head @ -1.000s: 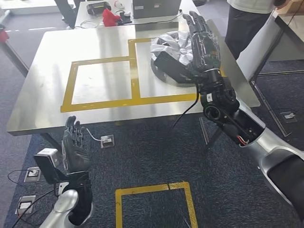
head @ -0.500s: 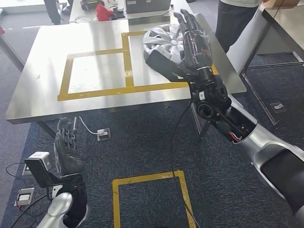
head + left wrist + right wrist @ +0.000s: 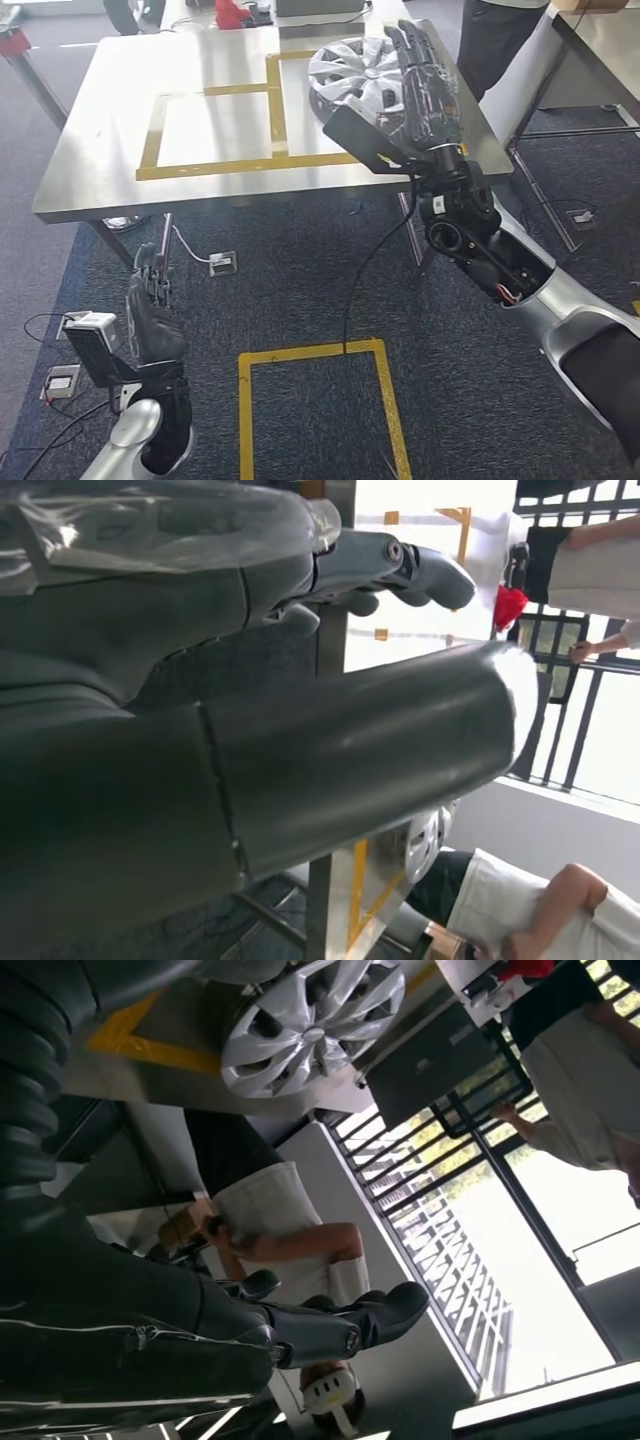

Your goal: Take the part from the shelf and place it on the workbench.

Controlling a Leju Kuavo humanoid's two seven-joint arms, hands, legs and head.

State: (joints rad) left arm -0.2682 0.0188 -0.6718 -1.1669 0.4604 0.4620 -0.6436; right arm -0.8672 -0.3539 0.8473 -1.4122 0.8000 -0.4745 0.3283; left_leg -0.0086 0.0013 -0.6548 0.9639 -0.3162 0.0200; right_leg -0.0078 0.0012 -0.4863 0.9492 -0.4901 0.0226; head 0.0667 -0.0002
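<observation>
Part is down: the silver multi-spoke plastic wheel cover [image 3: 353, 75] now lies flat on the brushed steel workbench [image 3: 98, 150], inside the right-hand cell of the yellow tape grid [image 3: 275, 105]. Taking the wheel cover as landmark from here.

Change over the last second: the right hand [image 3: 423, 90] was laid over the cover with its palm low against the cover's near edge; now it sits higher and on the robot's side of the cover, with more of the spoked face showing than half a second ago. The right wrist view shows the whole cover [image 3: 313, 1020] lying free on the steel, no fingers around its rim. Fingers extended and spread, grasping nothing, so I read that as released.

Whole scene has also shifted in the head view, so the camera moved. Not counting that as motion of the cover.

Left hand [image 3: 155, 320] hangs low over the dark blue carpet [image 3: 302, 300], well apart from the cover and below the bench edge. Fingers roughly straight and a little apart, nothing in them.

A person in dark trousers [image 3: 494, 40] stands just beyond the cover at the bench's far corner.

Judgement: placement looks done; what remains is clearing the right arm without clipping the rim on the way out.
</observation>
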